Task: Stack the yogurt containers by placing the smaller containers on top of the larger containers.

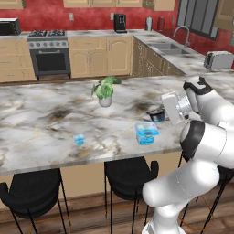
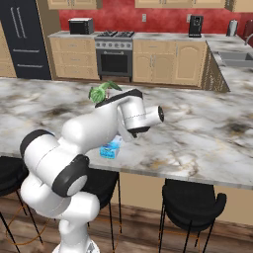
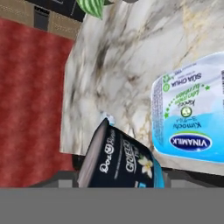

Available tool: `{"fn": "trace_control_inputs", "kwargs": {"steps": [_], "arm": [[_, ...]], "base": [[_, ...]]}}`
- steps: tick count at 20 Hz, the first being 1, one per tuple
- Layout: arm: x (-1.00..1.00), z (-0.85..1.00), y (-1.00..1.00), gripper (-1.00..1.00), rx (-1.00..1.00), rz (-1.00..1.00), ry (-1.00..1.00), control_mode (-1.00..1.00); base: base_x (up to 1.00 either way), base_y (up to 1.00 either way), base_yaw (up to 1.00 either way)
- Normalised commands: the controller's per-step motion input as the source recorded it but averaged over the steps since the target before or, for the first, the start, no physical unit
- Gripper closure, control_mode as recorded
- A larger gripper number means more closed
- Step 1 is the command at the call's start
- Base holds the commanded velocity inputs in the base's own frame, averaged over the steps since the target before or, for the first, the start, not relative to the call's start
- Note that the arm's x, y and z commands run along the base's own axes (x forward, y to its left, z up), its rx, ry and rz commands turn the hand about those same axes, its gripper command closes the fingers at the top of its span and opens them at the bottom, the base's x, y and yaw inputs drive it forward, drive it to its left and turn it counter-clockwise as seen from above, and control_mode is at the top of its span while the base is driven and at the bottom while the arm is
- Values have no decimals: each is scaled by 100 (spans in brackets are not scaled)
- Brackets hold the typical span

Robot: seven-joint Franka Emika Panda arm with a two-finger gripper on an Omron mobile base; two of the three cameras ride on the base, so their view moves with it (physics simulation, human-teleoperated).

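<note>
Above the marble counter (image 1: 55, 114), the gripper (image 1: 161, 115) holds the dark yogurt cup (image 3: 120, 162) (tilted) beside the blue tub (image 1: 146, 132).

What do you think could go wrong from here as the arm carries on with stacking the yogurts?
The dark cup looks tilted between the jaws and could slip or land askew on the blue tub. The tub's lid sits close beside the cup, so a low swing may nudge it. The tiny light-blue cup stands far off near the counter edge, a long reach.
</note>
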Motion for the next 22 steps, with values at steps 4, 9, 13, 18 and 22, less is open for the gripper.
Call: {"fn": "trace_control_inputs", "kwargs": {"steps": [4, 9, 13, 18, 22], "arm": [[-7, 0, 0, 100, -5, 0, 0, -100], [-20, -1, 0, 100, -7, 0, -3, -100], [-16, -8, 0, 100, -11, 0, -12, -100], [-1, -20, 3, 100, -10, 0, -16, -100], [0, -23, 18, 100, -6, 0, -13, -100]], "base": [[0, 0, 0], [0, 0, 0], [0, 0, 0], [0, 0, 0], [0, 0, 0]]}}
